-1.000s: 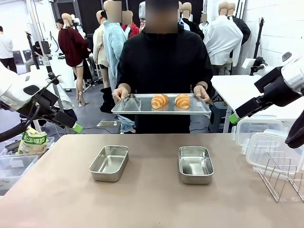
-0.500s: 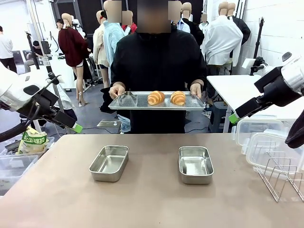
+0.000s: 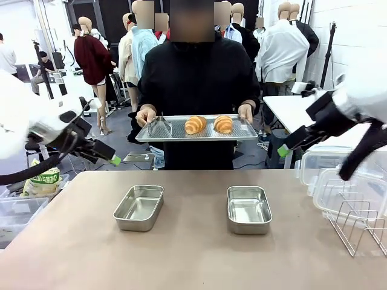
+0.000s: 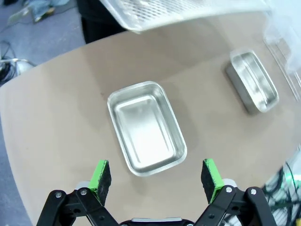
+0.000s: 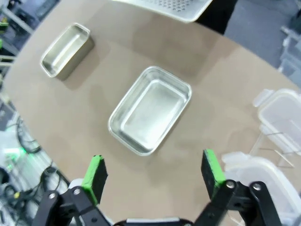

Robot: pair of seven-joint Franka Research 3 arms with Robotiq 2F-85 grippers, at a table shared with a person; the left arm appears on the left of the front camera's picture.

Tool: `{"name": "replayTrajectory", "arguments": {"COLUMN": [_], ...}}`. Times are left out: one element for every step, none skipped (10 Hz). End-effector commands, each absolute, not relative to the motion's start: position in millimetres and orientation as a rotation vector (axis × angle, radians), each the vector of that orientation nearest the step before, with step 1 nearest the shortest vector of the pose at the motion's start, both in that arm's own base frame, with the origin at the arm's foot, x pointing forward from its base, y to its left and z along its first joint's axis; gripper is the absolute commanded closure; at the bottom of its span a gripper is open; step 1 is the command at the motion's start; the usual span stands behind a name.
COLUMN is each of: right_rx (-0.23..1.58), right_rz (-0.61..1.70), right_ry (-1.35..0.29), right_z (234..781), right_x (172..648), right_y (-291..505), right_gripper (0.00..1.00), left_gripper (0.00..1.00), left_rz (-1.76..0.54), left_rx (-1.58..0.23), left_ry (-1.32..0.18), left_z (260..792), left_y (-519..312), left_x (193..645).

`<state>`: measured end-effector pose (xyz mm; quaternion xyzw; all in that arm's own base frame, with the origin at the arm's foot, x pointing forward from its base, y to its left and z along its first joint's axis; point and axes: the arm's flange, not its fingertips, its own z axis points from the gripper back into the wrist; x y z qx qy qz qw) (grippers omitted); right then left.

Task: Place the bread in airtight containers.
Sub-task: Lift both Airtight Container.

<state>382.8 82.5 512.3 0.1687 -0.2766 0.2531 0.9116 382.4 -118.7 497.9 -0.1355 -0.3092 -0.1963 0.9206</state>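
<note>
The bread is two golden croissant rolls [image 3: 195, 125] [image 3: 223, 124] lying on a perforated metal tray [image 3: 163, 134] that a person holds in both hands beyond the table's far edge. Two open steel containers sit on the table, one on the left [image 3: 139, 207] [image 4: 146, 127] and one on the right [image 3: 248, 209] [image 5: 150, 109]. My left gripper [image 3: 115, 160] [image 4: 155, 178] hangs open above the left container. Above the right container, my right gripper [image 3: 282, 151] [image 5: 153, 176] is open too. Nothing is between either pair of fingers.
Clear plastic lids and tubs [image 3: 338, 181] [image 5: 282, 113] are stacked at the table's right side, with a wire rack [image 3: 357, 226] in front of them. Bins and a green bag [image 3: 42, 180] stand off the left edge. Each wrist view also shows the other container [image 4: 251, 81] [image 5: 66, 49].
Both arms have swung inward from the sides toward the table. The person has shifted the tray of bread slightly to the left.
</note>
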Motion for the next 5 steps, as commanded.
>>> {"name": "replayTrajectory", "arguments": {"right_rx": [0.312, 0.302, 0.290, 0.275, 0.266], "right_rz": [0.395, 0.380, 0.301, 0.267, 0.238], "right_ry": [-0.506, -0.484, -0.403, -0.386, -0.360], "right_z": [490, 478, 456, 435, 417], "right_x": [425, 438, 445, 461, 471], "right_y": [108, 108, 116, 118, 121], "right_gripper": [0.00, 0.00, 0.00, 0.00, 0.00], "left_gripper": [0.00, 0.00, 0.00, 0.00, 0.00], "left_rz": [-0.189, -0.161, -0.126, -0.110, -0.104], "left_rx": [-0.231, -0.201, -0.174, -0.111, -0.071], "left_ry": [-0.609, -0.592, -0.510, -0.475, -0.443], "left_z": [480, 470, 455, 441, 429], "left_y": [-130, -128, -136, -133, -136], "left_x": [417, 426, 433, 444, 450]}}
